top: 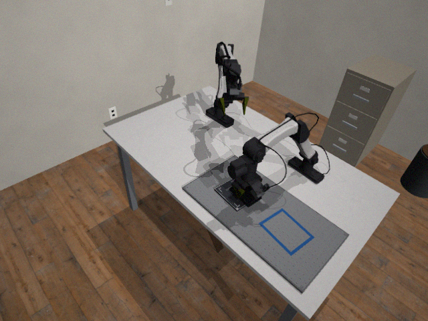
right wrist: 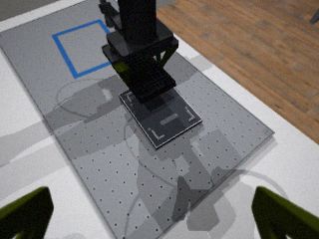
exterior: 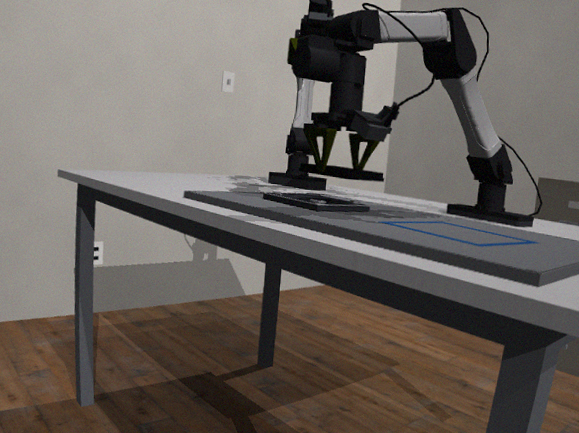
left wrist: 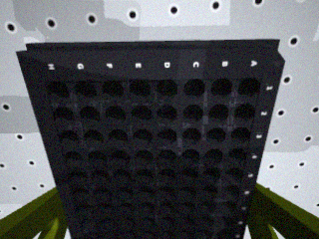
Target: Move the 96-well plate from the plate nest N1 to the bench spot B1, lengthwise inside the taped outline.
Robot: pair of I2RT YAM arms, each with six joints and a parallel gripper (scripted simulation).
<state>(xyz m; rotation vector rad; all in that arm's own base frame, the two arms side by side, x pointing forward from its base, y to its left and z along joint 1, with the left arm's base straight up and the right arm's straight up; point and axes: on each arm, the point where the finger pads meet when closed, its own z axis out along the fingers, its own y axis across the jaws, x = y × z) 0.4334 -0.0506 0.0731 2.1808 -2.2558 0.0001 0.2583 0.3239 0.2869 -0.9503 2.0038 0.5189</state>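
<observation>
Holding the plate (top: 251, 200) (exterior: 352, 173) (left wrist: 155, 124) (right wrist: 155, 87): my left jaws (top: 239, 190) (exterior: 339, 168), closed on its two long sides, fingers pointing down.

Plate: one, black, many-welled, carried about level in the air above the nest, apart from it. Letters H to A, left to right, along the top edge in the left wrist view; numbers from 1 down the right side.

Nest (top: 222, 190) (exterior: 281, 199) (right wrist: 157, 141): one, dark, rectangular, pale-edged, with light corner brackets. Lies flat on the board, under the raised plate.

Board (top: 321, 255) (exterior: 509, 257) (left wrist: 150, 27) (right wrist: 100, 164): one, grey, perforated, flat on the white surface (top: 155, 155) (exterior: 152, 183) (right wrist: 30, 174). Bears nest and outline.

Outline (top: 275, 239) (exterior: 432, 233) (right wrist: 65, 56): one, blue tape, rectangular, apart from the nest. Plate not within it.

Right jaws (top: 234, 113) (exterior: 293, 45): mine also, wide apart, nothing between them, raised well away from the plate.

Cabinet (top: 352, 114) (exterior: 574, 197): one, three drawers visible from above, standing beyond the surface.

Bin (top: 418, 172): one, dark, on the floor near the cabinet, partly out of view.
</observation>
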